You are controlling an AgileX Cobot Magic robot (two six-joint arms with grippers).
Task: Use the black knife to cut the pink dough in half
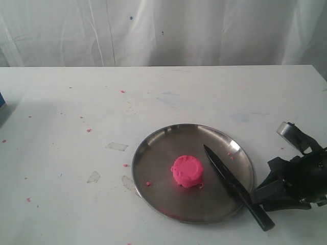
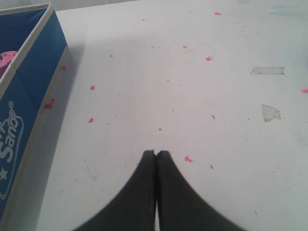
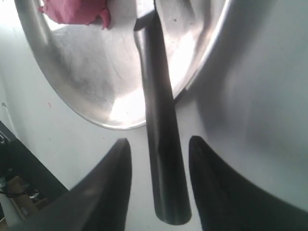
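A round puck of pink dough [image 1: 187, 171] lies whole in the middle of the steel plate [image 1: 153, 178]. The black knife [image 1: 235, 187] rests with its blade on the plate's right side and its handle sticking out over the rim onto the table. My right gripper [image 1: 258, 200] is open at the handle end. In the right wrist view the knife handle [image 3: 163, 159] lies between my two fingers [image 3: 110, 183] with a gap on each side, and the pink dough [image 3: 74, 10] shows at the frame's edge. My left gripper [image 2: 156, 153] is shut and empty, over bare table.
A blue fabric box [image 2: 21, 101] with pink material inside stands beside the left gripper. Tiny pink crumbs [image 2: 187, 158] and bits of clear tape [image 1: 117, 146] dot the white table. A white curtain hangs behind the table's far edge.
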